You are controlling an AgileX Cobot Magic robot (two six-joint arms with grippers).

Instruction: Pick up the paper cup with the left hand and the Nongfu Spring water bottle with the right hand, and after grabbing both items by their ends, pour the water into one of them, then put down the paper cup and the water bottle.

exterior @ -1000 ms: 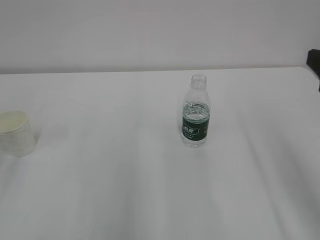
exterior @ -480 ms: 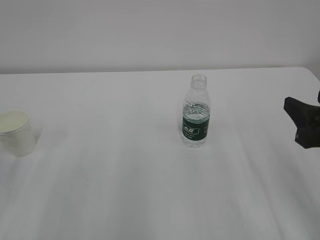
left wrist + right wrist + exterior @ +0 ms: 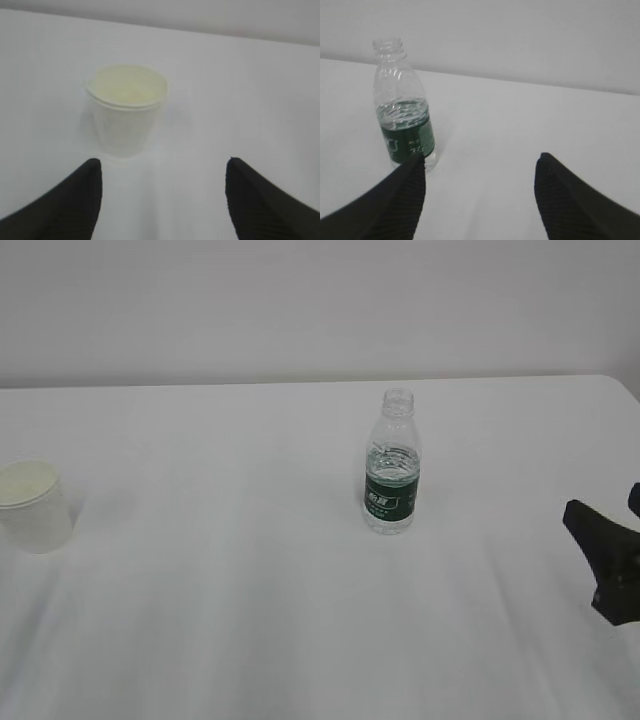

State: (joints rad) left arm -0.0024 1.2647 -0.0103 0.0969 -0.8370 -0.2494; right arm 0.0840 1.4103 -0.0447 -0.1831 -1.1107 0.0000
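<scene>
White paper cup [image 3: 127, 116] and bottle [image 3: 404, 106] stand ahead of spread, empty left fingers [image 3: 65, 202] and right fingers [image 3: 390, 202].

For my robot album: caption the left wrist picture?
Open left hand facing an upright paper cup.

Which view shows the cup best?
The left wrist view: the cup stands whole and near, its cream inside visible, ahead of the open left gripper. The exterior view shows it small at the left edge. The right wrist view does not show it.
</scene>
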